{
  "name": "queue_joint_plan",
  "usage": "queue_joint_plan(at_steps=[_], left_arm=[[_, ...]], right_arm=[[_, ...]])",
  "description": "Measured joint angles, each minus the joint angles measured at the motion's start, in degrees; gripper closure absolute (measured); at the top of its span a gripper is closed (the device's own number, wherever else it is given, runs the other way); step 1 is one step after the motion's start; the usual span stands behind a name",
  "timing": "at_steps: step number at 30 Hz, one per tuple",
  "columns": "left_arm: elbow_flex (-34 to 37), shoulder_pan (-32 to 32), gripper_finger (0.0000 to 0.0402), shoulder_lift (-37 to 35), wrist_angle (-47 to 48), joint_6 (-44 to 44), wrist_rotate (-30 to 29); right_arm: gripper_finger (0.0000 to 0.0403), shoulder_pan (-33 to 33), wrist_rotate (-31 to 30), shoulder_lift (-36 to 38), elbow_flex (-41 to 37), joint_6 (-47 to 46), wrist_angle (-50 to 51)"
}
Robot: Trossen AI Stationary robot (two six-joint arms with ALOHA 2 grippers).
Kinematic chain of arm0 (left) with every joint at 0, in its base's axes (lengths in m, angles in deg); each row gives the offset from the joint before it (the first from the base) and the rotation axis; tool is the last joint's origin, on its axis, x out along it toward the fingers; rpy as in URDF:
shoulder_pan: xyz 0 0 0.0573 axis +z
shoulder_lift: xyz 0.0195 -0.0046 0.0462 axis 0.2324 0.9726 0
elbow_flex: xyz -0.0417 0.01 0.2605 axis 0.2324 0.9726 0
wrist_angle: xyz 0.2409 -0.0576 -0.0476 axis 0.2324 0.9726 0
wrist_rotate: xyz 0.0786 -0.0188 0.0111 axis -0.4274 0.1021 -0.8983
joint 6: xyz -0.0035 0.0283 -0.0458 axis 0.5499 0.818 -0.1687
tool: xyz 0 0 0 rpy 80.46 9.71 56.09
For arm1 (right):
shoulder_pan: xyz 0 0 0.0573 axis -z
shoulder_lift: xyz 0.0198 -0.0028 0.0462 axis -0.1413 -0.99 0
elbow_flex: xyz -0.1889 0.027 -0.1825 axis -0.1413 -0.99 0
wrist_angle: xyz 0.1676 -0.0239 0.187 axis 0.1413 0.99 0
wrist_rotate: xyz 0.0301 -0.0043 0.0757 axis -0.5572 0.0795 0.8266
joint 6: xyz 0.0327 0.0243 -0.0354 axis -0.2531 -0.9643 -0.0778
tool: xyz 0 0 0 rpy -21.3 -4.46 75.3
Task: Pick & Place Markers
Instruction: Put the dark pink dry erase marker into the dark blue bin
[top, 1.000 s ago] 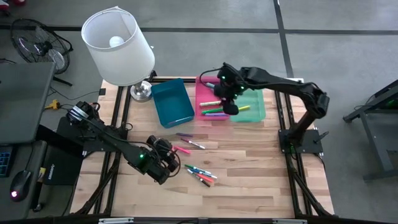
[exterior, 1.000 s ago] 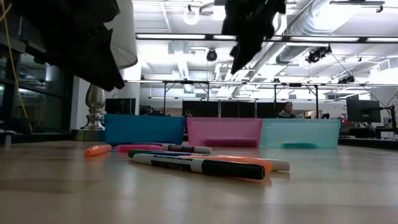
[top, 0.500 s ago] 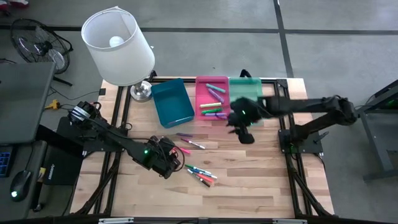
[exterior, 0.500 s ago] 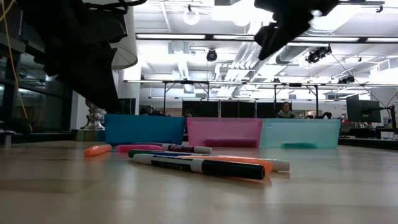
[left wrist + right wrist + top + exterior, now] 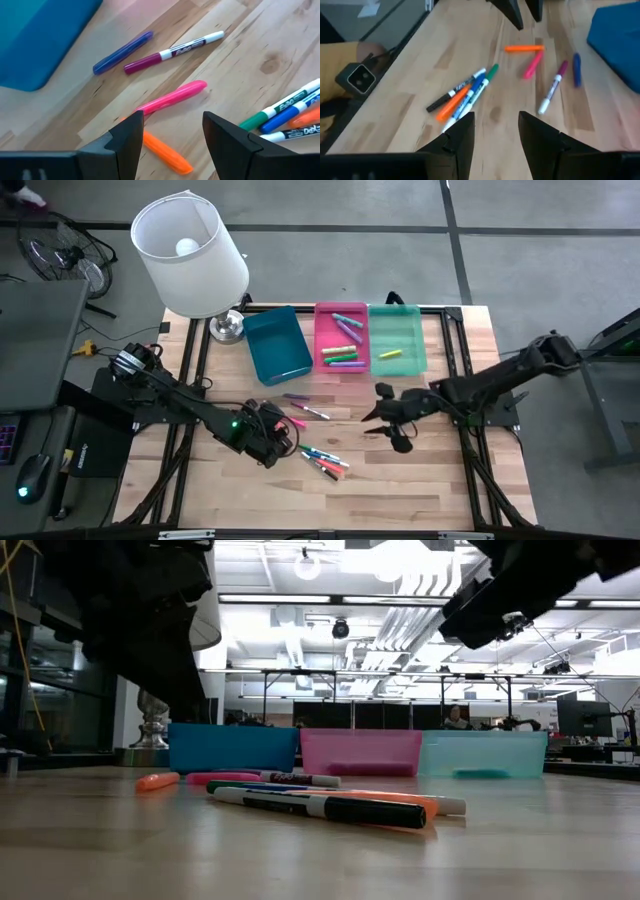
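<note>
We are hovering our left gripper, jaws spread and empty, over the slim orange plastic marker for pickup, while our right gripper, also released, is hanging right of the loose markers.

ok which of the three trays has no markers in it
The blue tray, the one nearest the lamp. The pink tray holds several markers and the green tray holds a yellow one.
</note>
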Motion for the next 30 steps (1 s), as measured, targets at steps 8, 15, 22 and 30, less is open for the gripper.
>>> queue_joint_plan(at_steps=[8,15,22,30], left_arm=[[0.0,0.0,0.0202,0.0,-1.9,1.5,-0.6],[0.0,0.0,0.0202,0.0,-3.2,2.8,-0.7],[0.0,0.0,0.0202,0.0,-3.6,3.0,-0.7],[0.0,0.0,0.0202,0.0,-3.4,5.1,-0.8]], right_arm=[[0.0263,-8.0,-10.9,-0.9,-5.5,-1.2,-11.1],[0.0263,-11.2,-14.3,-9.7,-0.5,-1.3,-13.0],[0.0263,-10.7,-12.1,-24.3,14.6,-3.5,-6.6],[0.0263,-9.0,-5.4,-40.8,40.1,-10.8,19.1]])
